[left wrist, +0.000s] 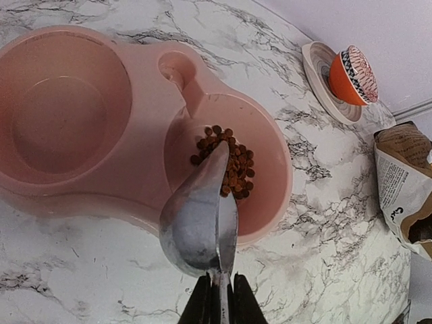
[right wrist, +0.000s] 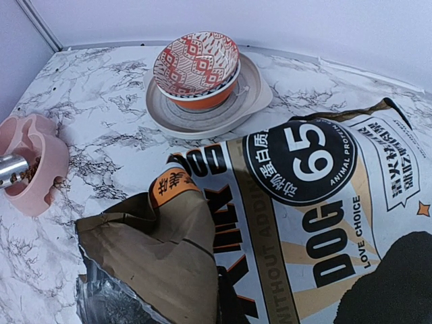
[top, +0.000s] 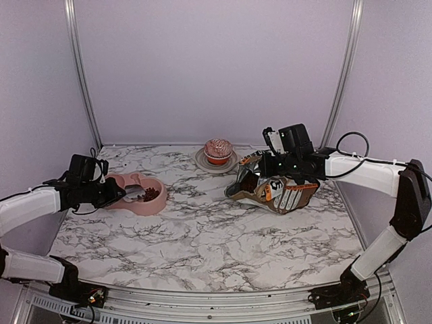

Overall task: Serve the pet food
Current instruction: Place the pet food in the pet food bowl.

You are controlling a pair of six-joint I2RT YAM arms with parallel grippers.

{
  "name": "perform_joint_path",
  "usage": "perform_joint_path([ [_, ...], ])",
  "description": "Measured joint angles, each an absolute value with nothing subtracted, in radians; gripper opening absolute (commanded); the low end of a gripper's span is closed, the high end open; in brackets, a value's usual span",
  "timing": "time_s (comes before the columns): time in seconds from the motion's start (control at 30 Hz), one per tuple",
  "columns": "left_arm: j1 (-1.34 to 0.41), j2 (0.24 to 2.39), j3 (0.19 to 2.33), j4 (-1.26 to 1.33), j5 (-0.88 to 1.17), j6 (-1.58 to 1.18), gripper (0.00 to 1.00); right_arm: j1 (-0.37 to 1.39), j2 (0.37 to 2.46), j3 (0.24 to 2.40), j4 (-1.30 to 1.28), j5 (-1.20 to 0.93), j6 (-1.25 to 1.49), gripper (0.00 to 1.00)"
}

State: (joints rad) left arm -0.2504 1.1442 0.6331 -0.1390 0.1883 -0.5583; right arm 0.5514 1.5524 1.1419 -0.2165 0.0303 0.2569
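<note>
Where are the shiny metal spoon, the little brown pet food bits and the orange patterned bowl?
Shiny metal spoon (left wrist: 196, 226): left wrist view, on its scoop.
Small reddish-brown pet food pellets (left wrist: 239, 167): left wrist view, middle of heap.
Orange patterned bowl (right wrist: 196, 62): right wrist view, patterned inside.

The silver metal spoon (left wrist: 196, 226) hides part of the reddish-brown kibble heap (left wrist: 237, 162), its handle cut by the bottom edge; the printed brown-and-white paper bag (right wrist: 304, 202) overruns the right wrist view (contents unseen).
</note>
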Motion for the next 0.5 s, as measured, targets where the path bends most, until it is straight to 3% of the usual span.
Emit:
perform_joint_path([
  [0.5, -0.354, 1.207, 0.834, -0.335, 0.051, -0.436, 0.0, 0.551, 1.552, 1.142, -0.217, 0.025, 0.25, 0.0],
])
